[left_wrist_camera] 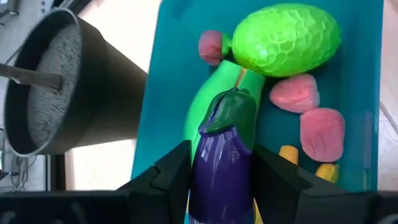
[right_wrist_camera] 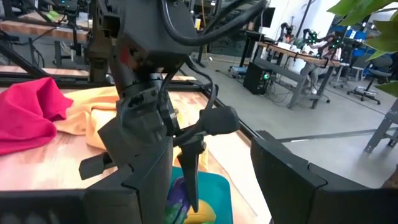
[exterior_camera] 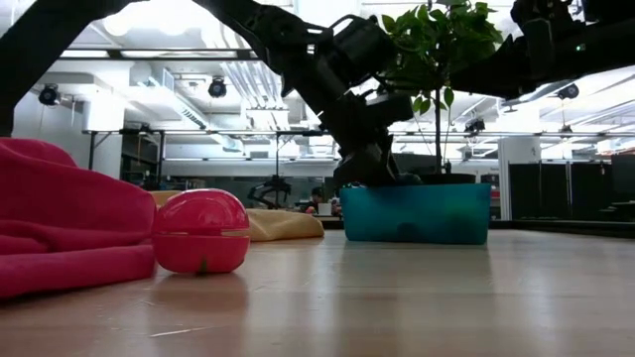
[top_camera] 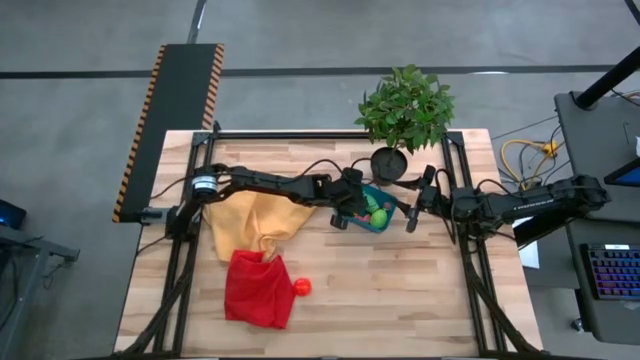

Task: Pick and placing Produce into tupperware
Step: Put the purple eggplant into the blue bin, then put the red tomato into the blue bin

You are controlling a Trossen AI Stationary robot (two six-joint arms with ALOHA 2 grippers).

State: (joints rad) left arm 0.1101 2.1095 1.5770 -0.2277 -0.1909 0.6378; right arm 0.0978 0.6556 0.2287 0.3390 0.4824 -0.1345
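Observation:
The teal tupperware [top_camera: 386,224] sits mid-table beside the black plant pot [top_camera: 389,162]. In the left wrist view it holds two green pieces [left_wrist_camera: 286,38], pink pieces [left_wrist_camera: 322,132] and yellow bits [left_wrist_camera: 288,154]. My left gripper [top_camera: 352,208] reaches down into it, shut on the purple eggplant [left_wrist_camera: 224,155]. My right gripper [top_camera: 412,210] hovers open just right of the container, touching nothing. The red round piece [top_camera: 301,287] rests on the table against the red cloth [top_camera: 255,290]. My left gripper pinches the purple body [left_wrist_camera: 221,177] of the eggplant between its two fingers [left_wrist_camera: 171,171], one on each side. It comes from above, pointing down into the tupperware [left_wrist_camera: 168,74]. The green cap end [left_wrist_camera: 233,109] points away over a green piece; whether it rests there I cannot tell.
The potted plant [exterior_camera: 437,59] stands right behind the container. A yellow-orange cloth [top_camera: 250,220] lies under the left arm, and the red cloth lies toward the near left. Bare wood spans the near and right part of the table [top_camera: 400,290].

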